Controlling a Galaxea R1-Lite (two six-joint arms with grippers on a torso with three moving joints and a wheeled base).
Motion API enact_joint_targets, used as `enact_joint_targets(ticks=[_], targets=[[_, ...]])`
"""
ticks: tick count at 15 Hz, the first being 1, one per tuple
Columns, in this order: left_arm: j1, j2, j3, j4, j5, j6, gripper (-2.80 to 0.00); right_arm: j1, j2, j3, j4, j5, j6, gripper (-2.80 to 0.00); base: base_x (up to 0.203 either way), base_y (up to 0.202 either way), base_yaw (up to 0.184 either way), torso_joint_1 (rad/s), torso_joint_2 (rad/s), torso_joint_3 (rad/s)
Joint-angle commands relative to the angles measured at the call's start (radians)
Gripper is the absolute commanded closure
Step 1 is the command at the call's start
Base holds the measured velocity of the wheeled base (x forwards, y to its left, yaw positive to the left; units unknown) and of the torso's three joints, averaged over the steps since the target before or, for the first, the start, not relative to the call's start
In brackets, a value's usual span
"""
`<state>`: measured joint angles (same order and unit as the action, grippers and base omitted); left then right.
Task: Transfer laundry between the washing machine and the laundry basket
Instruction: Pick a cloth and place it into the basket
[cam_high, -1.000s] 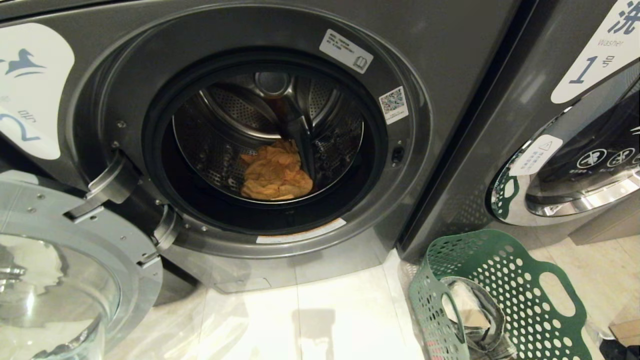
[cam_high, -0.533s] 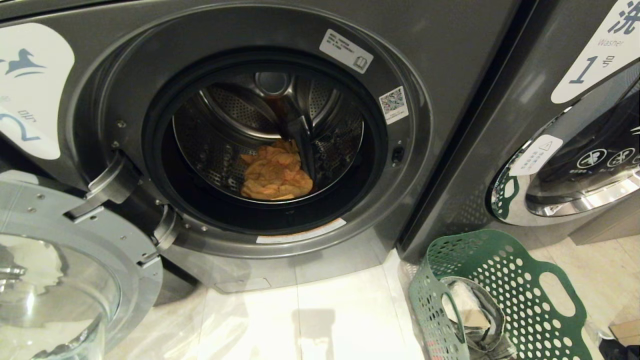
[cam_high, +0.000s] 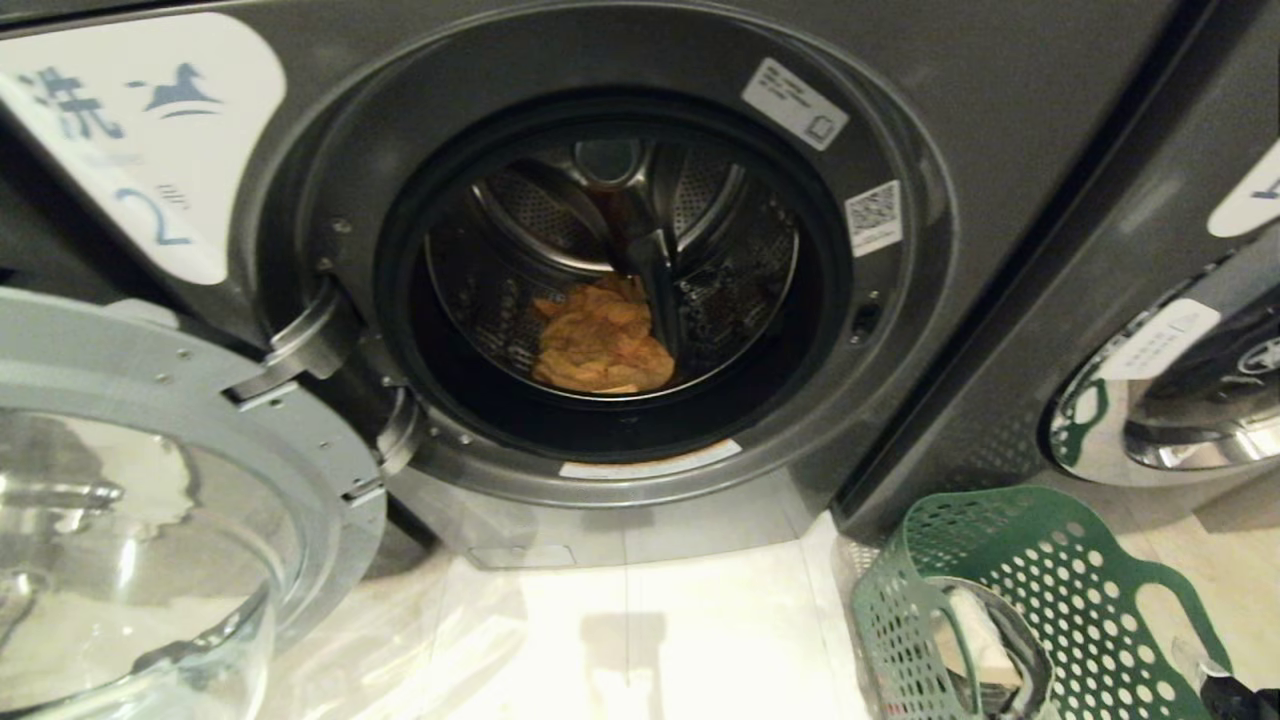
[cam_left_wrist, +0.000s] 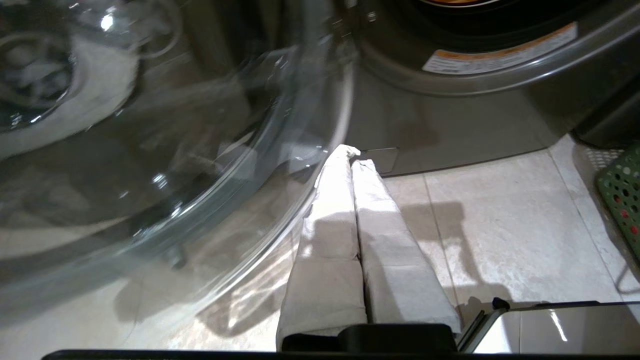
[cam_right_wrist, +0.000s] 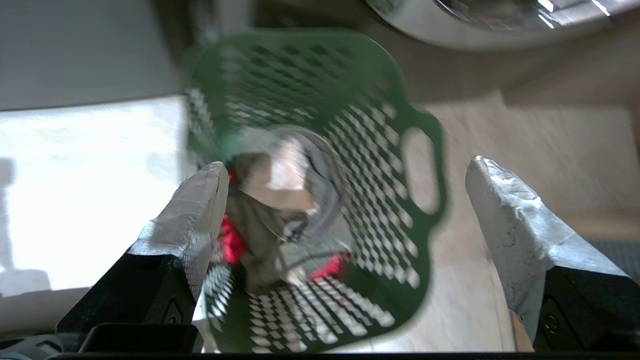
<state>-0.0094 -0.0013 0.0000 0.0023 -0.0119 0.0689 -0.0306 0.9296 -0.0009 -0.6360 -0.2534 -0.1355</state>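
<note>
Head view shows you the yellow-orange garment (cam_high: 603, 338) inside the dark grey washing machine (cam_high: 640, 250); right hand (cam_right_wrist: 345, 200) gapes empty above the green perforated basket (cam_right_wrist: 320, 165), lower right. Next: reach down, grab denim; left hand (cam_left_wrist: 352, 160) closed.

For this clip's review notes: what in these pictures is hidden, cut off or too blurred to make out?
- Laundry basket: head view, cut off by the bottom edge; how many garments it holds is unclear.
- Right wrist view: motion blur smears the basket; red garment shows only as patches beside a grey one.
- Washing machine drum: behind the yellow-orange garment, hidden by shadow.
- Left gripper: only the left wrist view shows it; the right gripper, the right wrist view and, in part, the head view.
</note>
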Motion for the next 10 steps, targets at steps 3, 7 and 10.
enact_joint_targets(ticks=[3,7,10], targets=[[0.0,0.0,0.0,-0.001,0.0,0.002,0.0,-0.002,-0.008,-0.001,-0.004,-0.003,-0.001,-2.8,0.002,-0.008,0.173,-0.002,0.0,0.006],[0.0,0.0,0.0,-0.001,0.0,0.0,0.0,-0.002,-0.008,-0.001,-0.004,-0.003,-0.001,-2.8,0.001,-0.008,0.177,0.004,0.0,0.006],[0.0,-0.001,0.0,-0.001,0.0,0.001,0.0,-0.002,-0.008,0.0,-0.002,-0.003,-0.001,-2.8,-0.002,-0.01,0.178,0.001,0.0,0.003]])
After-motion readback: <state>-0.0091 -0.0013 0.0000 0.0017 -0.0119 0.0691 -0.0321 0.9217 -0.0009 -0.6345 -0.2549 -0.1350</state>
